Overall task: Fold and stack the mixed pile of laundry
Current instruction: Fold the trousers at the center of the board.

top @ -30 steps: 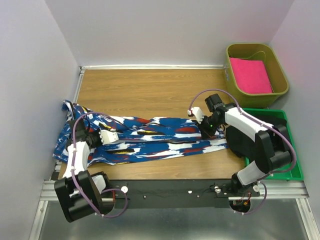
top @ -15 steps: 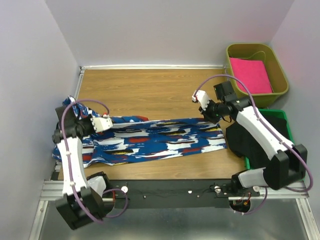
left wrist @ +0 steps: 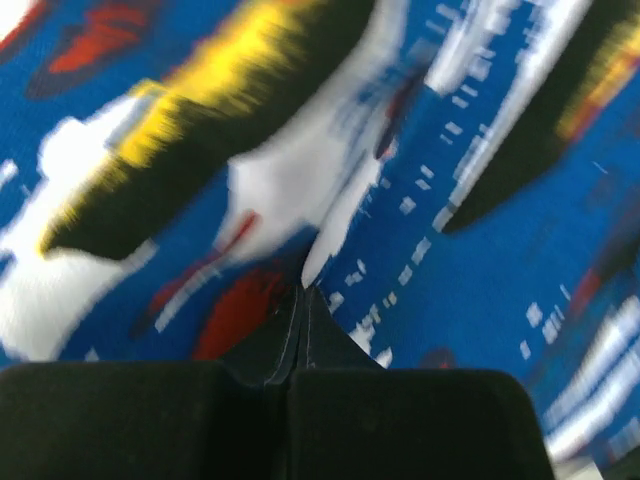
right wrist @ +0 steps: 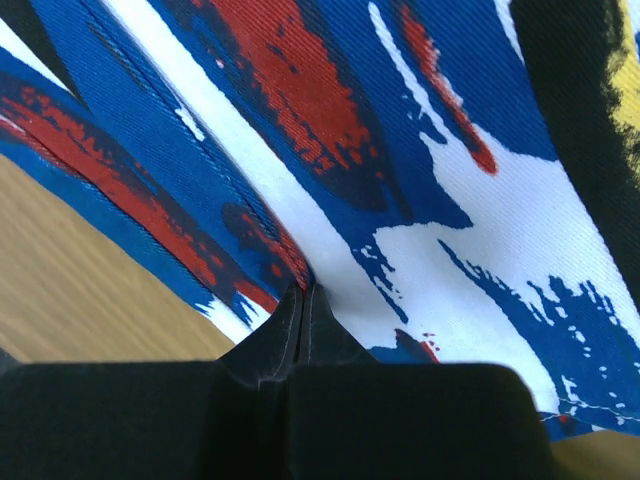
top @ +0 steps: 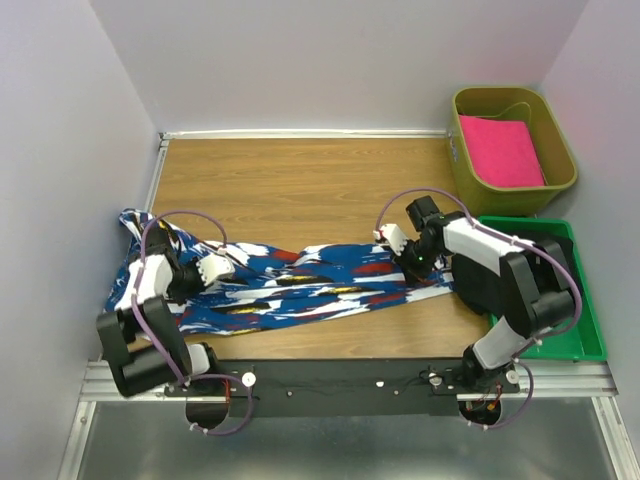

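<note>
two pairs of jaws clamped on the blue cloth point(top: 310, 280) across a wooden tabletop point(top: 290, 190) between pale walls point(top: 330, 60)

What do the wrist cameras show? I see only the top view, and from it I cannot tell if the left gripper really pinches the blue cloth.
Observer: Yes. In the left wrist view the left gripper is shut, with a small fold of the blue cloth pinched between its tips.
Operator: And the right side?
Observer: In the right wrist view the right gripper is shut on the cloth too. It grips close to the cloth's edge, and the bare table shows just beside it.
</note>
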You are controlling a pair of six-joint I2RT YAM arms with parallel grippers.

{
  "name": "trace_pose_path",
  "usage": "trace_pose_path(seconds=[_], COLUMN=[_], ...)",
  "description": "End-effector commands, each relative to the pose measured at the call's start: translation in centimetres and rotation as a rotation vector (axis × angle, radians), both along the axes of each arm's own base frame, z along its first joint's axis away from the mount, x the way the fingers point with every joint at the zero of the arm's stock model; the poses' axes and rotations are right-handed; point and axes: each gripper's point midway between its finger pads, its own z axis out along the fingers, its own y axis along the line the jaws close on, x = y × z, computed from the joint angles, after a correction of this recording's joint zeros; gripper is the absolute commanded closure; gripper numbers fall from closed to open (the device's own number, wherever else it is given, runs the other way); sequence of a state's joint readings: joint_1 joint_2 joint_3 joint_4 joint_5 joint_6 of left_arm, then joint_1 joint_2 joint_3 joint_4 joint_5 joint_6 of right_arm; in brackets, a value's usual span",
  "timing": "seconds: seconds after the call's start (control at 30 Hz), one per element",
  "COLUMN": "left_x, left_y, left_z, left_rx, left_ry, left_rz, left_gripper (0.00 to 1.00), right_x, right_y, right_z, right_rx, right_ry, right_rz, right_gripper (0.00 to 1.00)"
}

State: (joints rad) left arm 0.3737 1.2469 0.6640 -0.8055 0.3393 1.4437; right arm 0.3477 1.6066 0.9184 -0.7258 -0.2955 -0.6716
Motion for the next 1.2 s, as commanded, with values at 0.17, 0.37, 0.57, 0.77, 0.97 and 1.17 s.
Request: trace_pose_path(seconds=[0.17, 0.37, 0.57, 0.77, 0.97, 1.17], left_x=[13.2, 13.4, 10.9, 3.1, -0.1, 2.4], left_y=[10.8, 10.2, 5.4, 3.7, 3.0, 0.7], left_z=[-0.6, 2.5, 9.7, 4.8, 0.6, 6.5], left_rx=[0.267, 0.268, 0.141, 0.223, 0.274, 0.124], left_ry=[-0.155, -0.196, -0.321, -0.164, -0.037, -0.109], left_rz=[0.38, 0.293, 0.137, -0.03, -0.073, -0.089], left_gripper=[1.0, 1.0, 1.0, 1.0, 0.78, 0.24], right_x=[7.9, 9.0, 10.1, 7.7, 7.0, 6.4], right_y=[2.2, 3.0, 0.8, -2.1, -2.9, -0.5], right_z=[-2.5, 2.5, 10.0, 8.4, 2.7, 6.6], right_rx=[-0.03, 0.015, -0.02, -0.086, -0.155, -0.005], right_ry=[-0.057, -0.119, -0.307, -0.299, -0.189, -0.124], right_rz=[-0.111, -0.103, -0.078, -0.027, -0.029, -0.125], right_gripper=[0.99, 0.99, 0.99, 0.99, 0.96, 0.3])
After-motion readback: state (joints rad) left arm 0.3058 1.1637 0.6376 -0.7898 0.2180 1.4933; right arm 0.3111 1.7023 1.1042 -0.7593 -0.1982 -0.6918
